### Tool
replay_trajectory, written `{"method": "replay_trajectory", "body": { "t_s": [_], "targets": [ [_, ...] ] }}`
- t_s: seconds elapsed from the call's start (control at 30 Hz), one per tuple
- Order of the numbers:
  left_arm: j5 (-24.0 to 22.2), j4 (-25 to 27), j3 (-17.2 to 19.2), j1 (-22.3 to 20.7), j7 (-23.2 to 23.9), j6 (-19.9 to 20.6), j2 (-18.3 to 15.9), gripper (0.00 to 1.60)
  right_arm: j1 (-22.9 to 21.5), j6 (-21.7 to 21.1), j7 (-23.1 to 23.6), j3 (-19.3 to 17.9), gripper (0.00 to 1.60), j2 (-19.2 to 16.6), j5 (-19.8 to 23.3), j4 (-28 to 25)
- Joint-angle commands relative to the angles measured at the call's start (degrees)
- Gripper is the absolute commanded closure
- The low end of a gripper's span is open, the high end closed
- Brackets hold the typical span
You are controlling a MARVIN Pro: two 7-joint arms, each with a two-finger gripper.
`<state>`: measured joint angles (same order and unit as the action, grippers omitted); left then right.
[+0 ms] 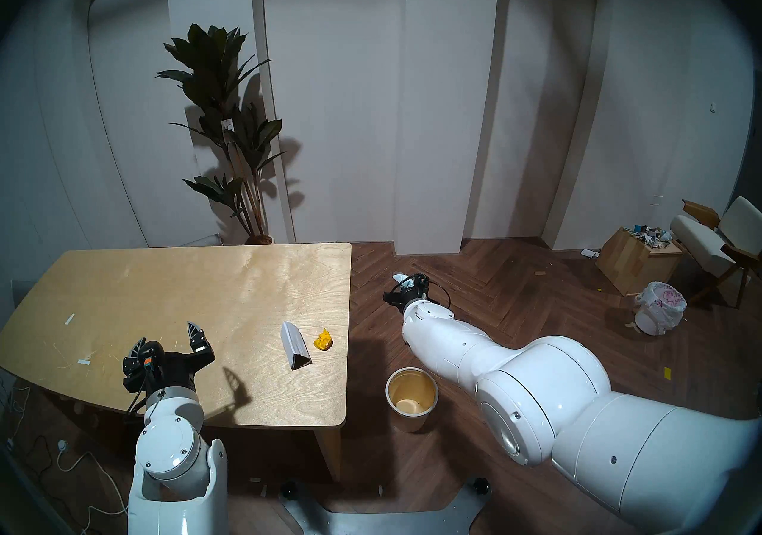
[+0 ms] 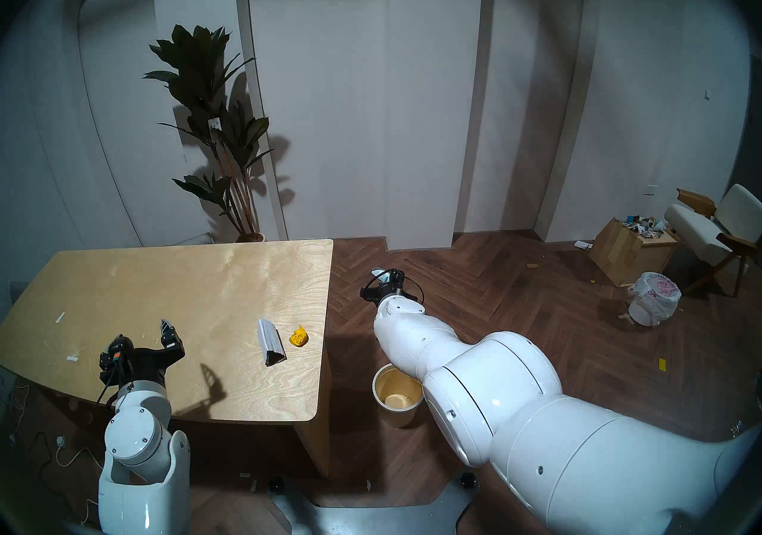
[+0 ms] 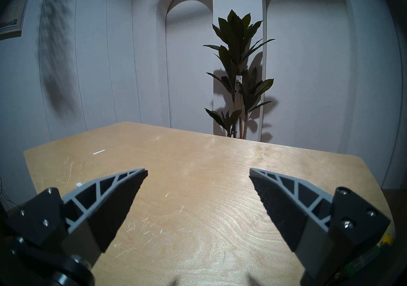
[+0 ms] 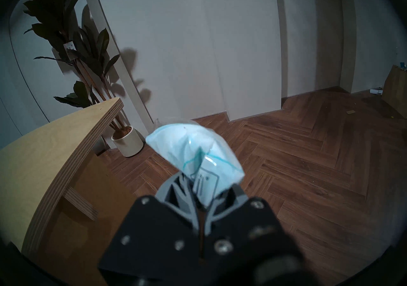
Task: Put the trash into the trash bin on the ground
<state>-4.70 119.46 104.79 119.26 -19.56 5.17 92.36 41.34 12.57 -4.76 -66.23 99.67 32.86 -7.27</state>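
Pinching the pale blue packet (image 4: pixel 193 153) by its near end, right gripper (image 4: pixel 201 193) clamped, out over the floor beyond the bin (image 1: pixel 411 398); likely light, soft, slippery. Left gripper (image 3: pixel 198 177) spread, empty.

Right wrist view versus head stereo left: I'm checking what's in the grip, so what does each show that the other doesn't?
Only the right wrist view shows the pale blue packet up close, with its label, pinched in the shut right gripper.

Only the head view shows the open left gripper, the white carton and yellow scrap on the table, and the round bin on the floor.

Both show the packet, table, plant and wooden box.
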Motion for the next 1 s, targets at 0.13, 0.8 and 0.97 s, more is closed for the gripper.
{"method": "replay_trajectory", "body": {
  "t_s": [0.13,0.8,0.97],
  "targets": [
    [0.0,1.0,0.1,-0.3,0.0,-0.3,-0.1,0.00,-0.7,1.2,-1.1,0.4,1.60,-0.3,-0.6,-0.4],
    [0.0,1.0,0.1,-0.3,0.0,-0.3,-0.2,0.00,0.1,3.4,-3.7,1.5,1.60,-0.2,-1.9,-0.3],
    [0.0,1.0,0.1,-0.3,0.0,-0.3,-0.2,0.00,0.2,3.7,-4.1,1.7,1.60,-0.2,-2.1,-0.3]
  ]
}}
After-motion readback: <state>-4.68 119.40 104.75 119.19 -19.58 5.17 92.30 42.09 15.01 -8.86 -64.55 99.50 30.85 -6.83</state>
